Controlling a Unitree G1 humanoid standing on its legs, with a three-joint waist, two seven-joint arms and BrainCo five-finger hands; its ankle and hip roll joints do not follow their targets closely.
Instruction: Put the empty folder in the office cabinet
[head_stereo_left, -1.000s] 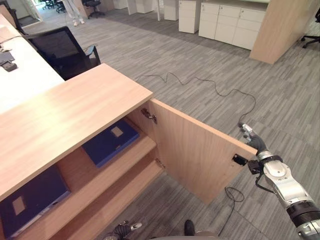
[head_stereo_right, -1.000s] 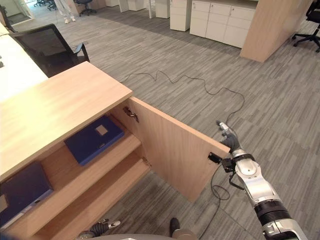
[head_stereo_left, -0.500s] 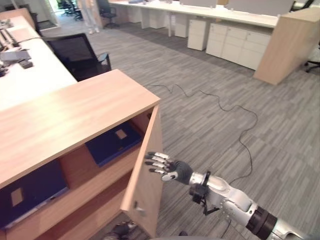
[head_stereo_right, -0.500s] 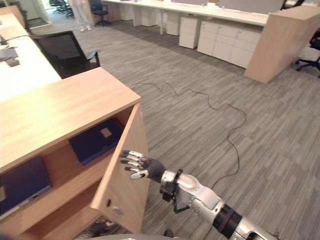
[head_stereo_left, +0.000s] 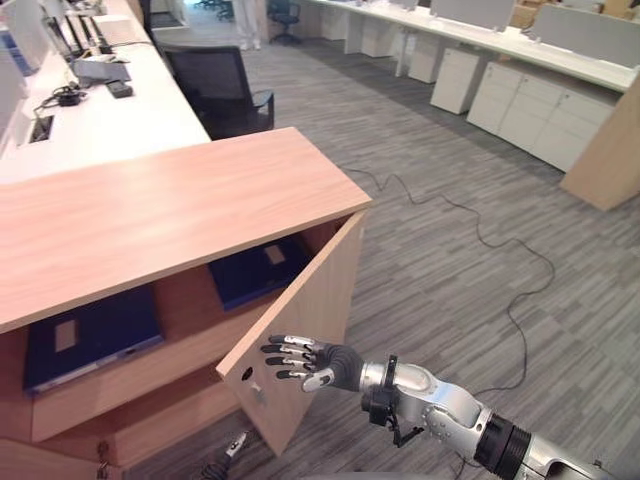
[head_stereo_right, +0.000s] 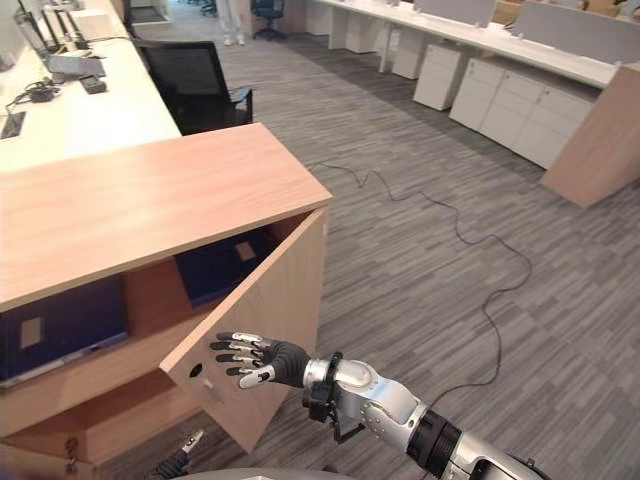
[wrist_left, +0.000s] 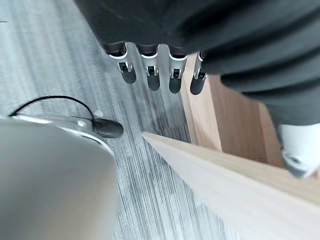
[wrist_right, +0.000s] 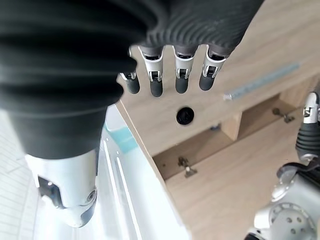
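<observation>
Right hand (head_stereo_left: 305, 362), fingers straight & holding nothing, is pressing the light wooden cabinet door (head_stereo_left: 300, 330); dark blue flat folder (head_stereo_left: 258, 270) is lying on the shelf inside, prob. light, stiff, best gripped by an edge.

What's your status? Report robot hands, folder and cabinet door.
Right robot hand open, fingers straight against cabinet door. Left robot hand open, low by the floor. Two blue folders on the shelf. Door half shut, nothing in the way.
</observation>
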